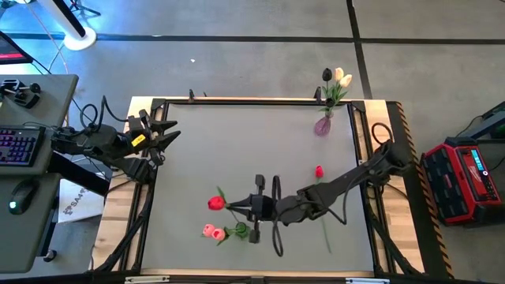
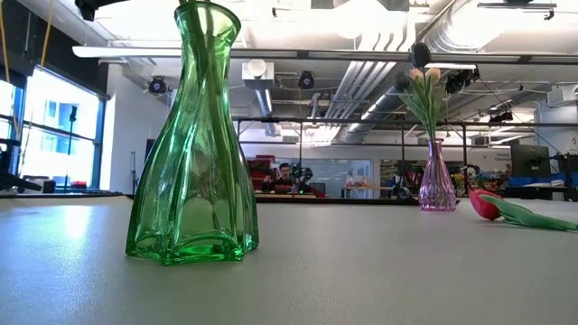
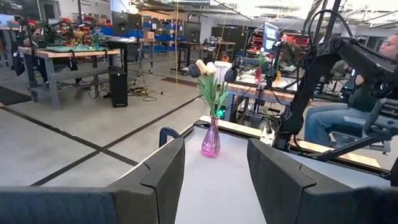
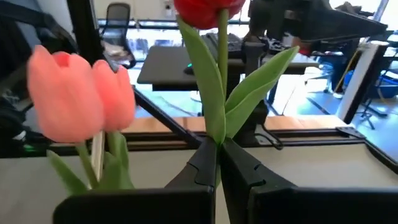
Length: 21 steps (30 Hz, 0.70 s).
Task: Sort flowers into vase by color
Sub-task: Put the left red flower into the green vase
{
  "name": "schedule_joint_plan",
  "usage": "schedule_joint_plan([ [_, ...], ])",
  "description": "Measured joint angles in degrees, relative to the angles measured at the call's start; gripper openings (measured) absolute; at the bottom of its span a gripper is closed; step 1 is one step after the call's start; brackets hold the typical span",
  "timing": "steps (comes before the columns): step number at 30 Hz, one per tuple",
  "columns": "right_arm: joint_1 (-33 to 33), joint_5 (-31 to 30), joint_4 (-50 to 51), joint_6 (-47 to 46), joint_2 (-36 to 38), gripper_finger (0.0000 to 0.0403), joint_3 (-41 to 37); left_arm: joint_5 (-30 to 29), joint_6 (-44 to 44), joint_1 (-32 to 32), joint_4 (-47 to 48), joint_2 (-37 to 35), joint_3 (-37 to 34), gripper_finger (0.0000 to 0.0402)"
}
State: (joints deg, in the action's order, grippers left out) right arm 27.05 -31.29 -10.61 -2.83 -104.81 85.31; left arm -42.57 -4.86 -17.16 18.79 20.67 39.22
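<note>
Pinching the red tulip (image 4: 208, 9) by its stem, the right gripper (image 4: 217, 158) sat at six o'clock on the desk (image 1: 237, 150); pink tulips (image 1: 211, 231) stood beside it. Left gripper (image 3: 214, 168) waited open at nine o'clock. Risk: the thin stem could slip sideways during lifting.

I see a glossy green glass vase (image 2: 192, 144), a matt grey tabletop (image 1: 237, 150) with wooden edging, and a glossy pink glass vase (image 3: 211, 140).
</note>
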Motion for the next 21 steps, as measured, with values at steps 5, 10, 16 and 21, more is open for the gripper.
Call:
schedule_joint_plan([
  [5, 0.0, -2.19, -13.19, -0.98, 0.15, 0.0, -9.04, 0.02, 0.0, -0.01, 0.01, 0.01, 0.0, 0.0163],
  [10, 0.19, -2.4, -23.13, -3.69, 0.25, 0.0, -16.85, 0.0, 0.0, 0.0, 0.07, 0.01, 0.0, 0.0163],
  [16, 0.76, -1.86, -21.58, -4.62, 0.3, 0.0, -18.39, 0.0, 0.0, 0.01, 0.25, 0.01, -0.01, 0.0163],
  [21, 0.66, -0.34, -17.82, -6.69, 0.3, 0.0001, -18.75, 0.0, 0.0, 0.01, 0.26, 0.01, 0.0, 0.0163],
])
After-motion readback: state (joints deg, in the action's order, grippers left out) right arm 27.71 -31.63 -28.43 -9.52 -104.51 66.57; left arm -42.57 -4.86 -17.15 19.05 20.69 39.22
